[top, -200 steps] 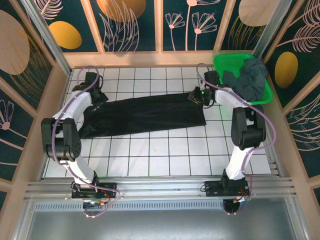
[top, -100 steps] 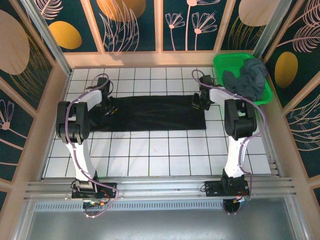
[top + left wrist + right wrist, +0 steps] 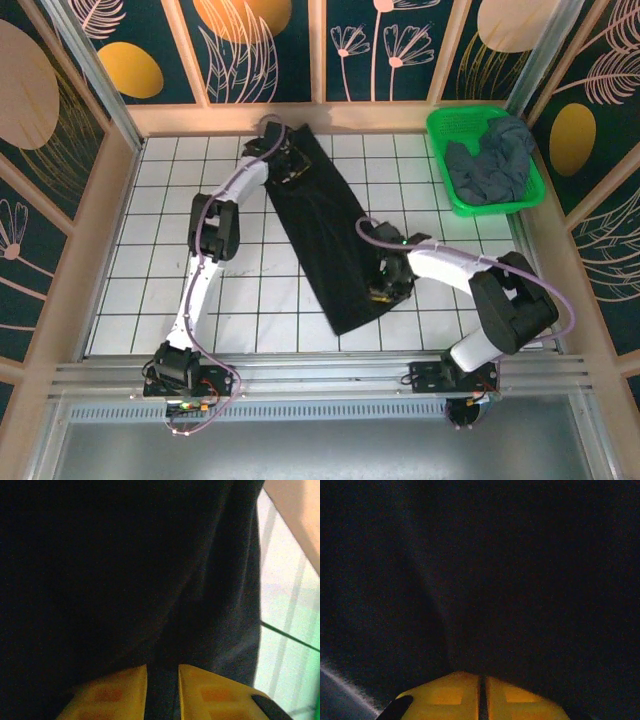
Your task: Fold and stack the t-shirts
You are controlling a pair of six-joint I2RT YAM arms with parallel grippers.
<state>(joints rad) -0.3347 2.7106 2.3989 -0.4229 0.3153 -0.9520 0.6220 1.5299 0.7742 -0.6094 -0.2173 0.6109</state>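
Observation:
The black t-shirt (image 3: 325, 230), folded into a long strip, lies on a slant from the back wall down toward the near middle of the table. My left gripper (image 3: 290, 168) is at its far end and shut on the cloth. In the left wrist view, a fold of black t-shirt (image 3: 125, 570) runs between the yellow fingers (image 3: 115, 695) of that left gripper (image 3: 162, 667). My right gripper (image 3: 383, 288) sits on the strip's near right edge. Its right gripper (image 3: 482, 676) pads nearly meet on the black t-shirt (image 3: 520, 580). A slate grey t-shirt (image 3: 495, 160) lies bunched in the basket.
The green mesh basket (image 3: 462, 125) stands in the back right corner. Wooden walls border the white tiled table (image 3: 150, 260) at the back and sides. Open tiles show left of the strip and between the strip and the basket.
The strip has swung from lying across the table to a steep slant. My left gripper carried its end to the back wall. My right gripper carried the other end toward the near middle.

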